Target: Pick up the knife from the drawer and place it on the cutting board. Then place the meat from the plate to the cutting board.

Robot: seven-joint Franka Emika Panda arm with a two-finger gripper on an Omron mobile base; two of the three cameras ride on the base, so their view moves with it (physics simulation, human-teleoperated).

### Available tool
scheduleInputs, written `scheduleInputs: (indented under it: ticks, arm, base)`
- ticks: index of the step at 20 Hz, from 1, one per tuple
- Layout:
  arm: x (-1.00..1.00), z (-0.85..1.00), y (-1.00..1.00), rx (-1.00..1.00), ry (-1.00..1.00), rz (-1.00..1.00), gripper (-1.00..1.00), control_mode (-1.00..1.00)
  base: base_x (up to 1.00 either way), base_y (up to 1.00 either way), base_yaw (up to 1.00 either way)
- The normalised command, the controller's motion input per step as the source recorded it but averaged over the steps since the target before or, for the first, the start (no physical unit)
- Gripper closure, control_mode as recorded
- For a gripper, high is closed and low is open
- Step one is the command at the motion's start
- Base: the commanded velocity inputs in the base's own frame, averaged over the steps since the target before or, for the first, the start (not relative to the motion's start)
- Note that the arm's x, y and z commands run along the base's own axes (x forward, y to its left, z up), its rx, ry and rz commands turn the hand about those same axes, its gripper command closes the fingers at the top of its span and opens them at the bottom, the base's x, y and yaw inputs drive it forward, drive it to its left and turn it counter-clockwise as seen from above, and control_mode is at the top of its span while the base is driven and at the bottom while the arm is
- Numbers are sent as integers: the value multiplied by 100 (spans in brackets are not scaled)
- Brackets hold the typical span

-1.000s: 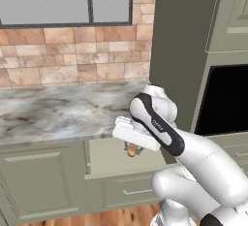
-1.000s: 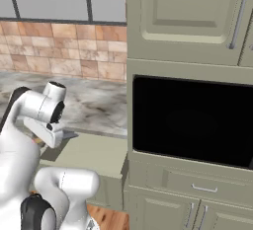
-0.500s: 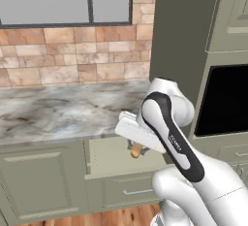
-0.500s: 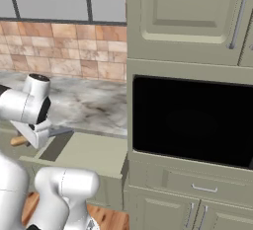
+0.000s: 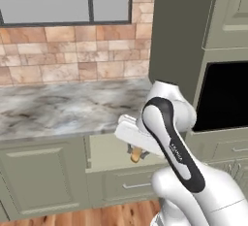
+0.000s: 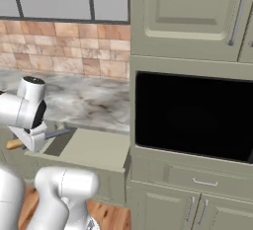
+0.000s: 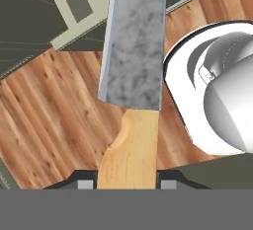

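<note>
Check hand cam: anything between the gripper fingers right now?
Yes. In the hand view the knife's wooden handle sits between the two fingertips, blade running up and away over wood floor. The gripper is shut on it.

Knife aloft above open drawer

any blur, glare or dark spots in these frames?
Left base view: soft, low-detail render, no glare; the knife handle sits in shade under the hand. Right base view: the oven window is flat black with no reflections. Hand view: sharp, the knife blade mottled grey without glare, gripper shut on the handle.
</note>
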Motion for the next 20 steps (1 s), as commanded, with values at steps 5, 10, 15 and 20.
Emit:
scheduleInputs:
  ticks: [5, 10, 15, 20]
  arm:
    - [0, 0, 0, 0, 0, 0, 100, 100]
    - [0, 0, 0, 0, 0, 0, 100, 100]
    - [0, 0, 0, 0, 0, 0, 100, 100]
    - [0, 0, 0, 0, 0, 0, 100, 100]
  base:
    - [-40, 76, 1]
    - [-8, 100, 5]
    - [0, 100, 9]
    - [0, 100, 13]
